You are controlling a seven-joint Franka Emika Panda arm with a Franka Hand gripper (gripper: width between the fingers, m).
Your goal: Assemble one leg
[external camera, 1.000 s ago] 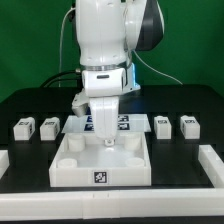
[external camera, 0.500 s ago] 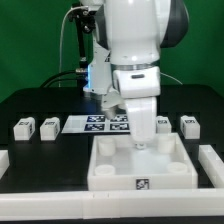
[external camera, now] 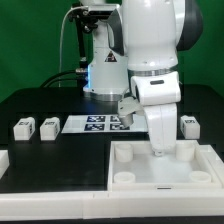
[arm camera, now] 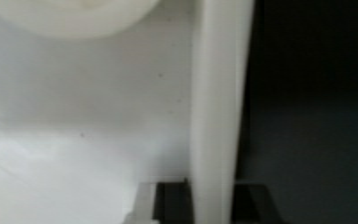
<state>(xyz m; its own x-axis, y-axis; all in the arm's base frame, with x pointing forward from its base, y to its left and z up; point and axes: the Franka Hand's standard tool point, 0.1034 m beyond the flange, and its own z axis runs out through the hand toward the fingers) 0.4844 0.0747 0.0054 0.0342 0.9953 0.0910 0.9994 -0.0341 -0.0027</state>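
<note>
The arm points straight down, wrist vertical, above the tray (external camera: 140, 186). The gripper (external camera: 161, 152) fingers (arm camera: 165, 203) clamp the tray's upright wall.

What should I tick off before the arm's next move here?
1. Pincer grip on tray wall: ok, fingers flank it in the wrist view.
2. Pincer free for a leg: not ok, it holds the tray.
3. Outer left leg and inner left leg apart from tray: ok.
4. Right leg in view: ok.
5. Fourth leg: cannot tell, none seen.
</note>
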